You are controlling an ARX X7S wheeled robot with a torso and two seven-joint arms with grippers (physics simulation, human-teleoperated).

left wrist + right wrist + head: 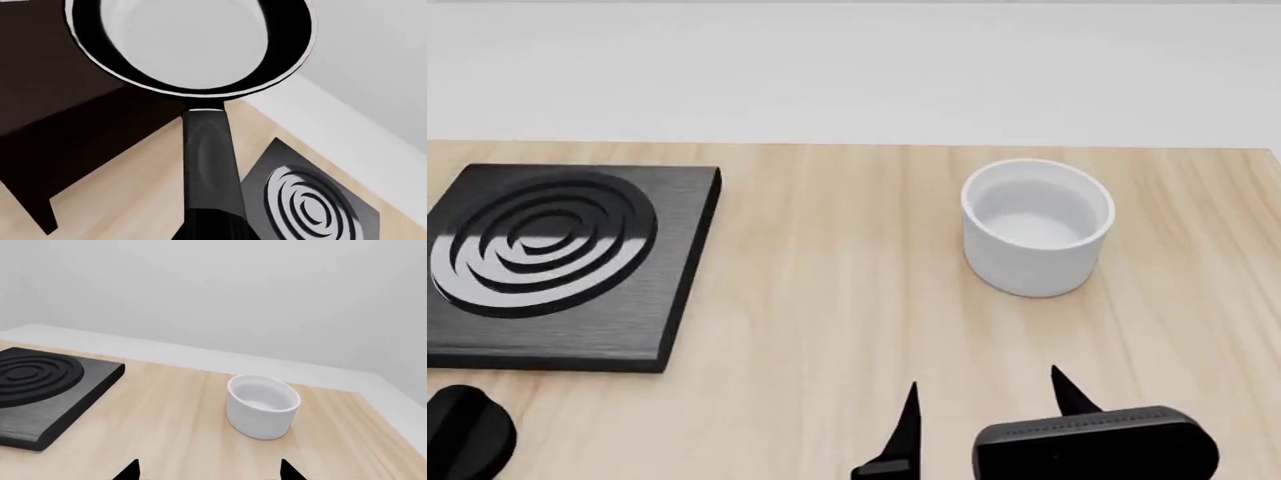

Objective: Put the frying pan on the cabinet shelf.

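Observation:
The frying pan (193, 45), round and black with a thin pale rim and a glossy inside, fills the left wrist view. Its long black handle (210, 165) runs back into my left gripper (213, 234), which is shut on it and holds the pan in the air; the fingers themselves merge with the black handle. The pan hangs over the edge of a dark brown cabinet (53, 115). The pan is out of the head view. My right gripper (988, 410) is open and empty low over the wooden table, also shown in the right wrist view (210, 472).
A square black stove plate (554, 260) with ring grooves lies at the table's left and also shows in the wrist views (307, 200) (40, 385). A white round cup (1037, 225) (262, 405) stands ahead of the right gripper. A pale wall runs behind the table.

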